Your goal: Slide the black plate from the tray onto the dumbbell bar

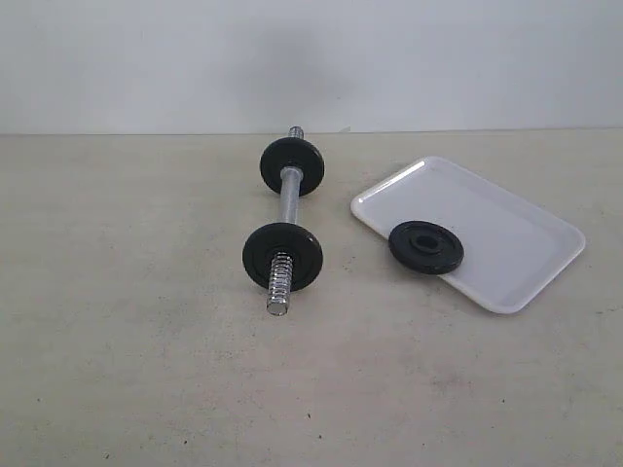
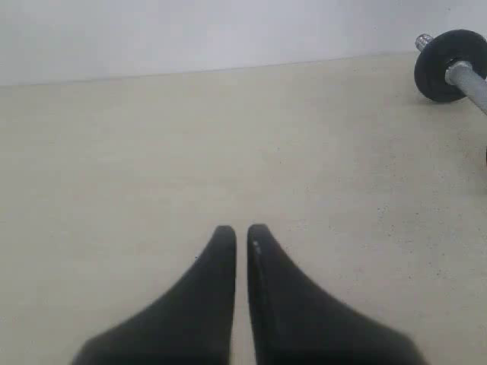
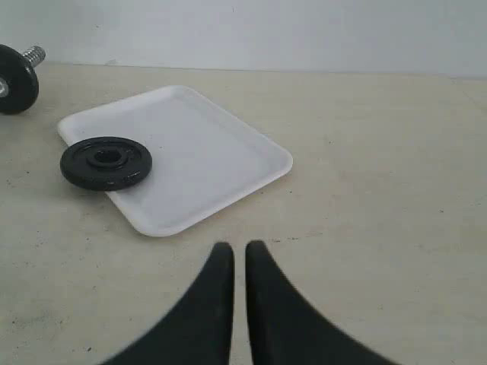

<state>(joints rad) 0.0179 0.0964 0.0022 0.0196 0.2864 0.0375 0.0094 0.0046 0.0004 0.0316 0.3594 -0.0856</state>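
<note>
Nearest each wrist camera: left gripper [image 2: 240, 232] and right gripper [image 3: 237, 249] pinched shut, empty. Beyond, black plate [image 1: 426, 246] overhangs tray [image 1: 506, 233] rim at its 8 o'clock. Dumbbell bar [image 1: 289, 195] at plate's 10 o'clock. Risk, my guess: unsteadied bar rolls, hole misses thread.

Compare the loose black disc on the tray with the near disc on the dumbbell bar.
The loose black iron disc lies flat, overhanging the rim of the white plastic tray; the near disc stands on edge. The loose disc's hole is empty; the near disc's holds the chrome threaded bar. Both are round, black.
</note>
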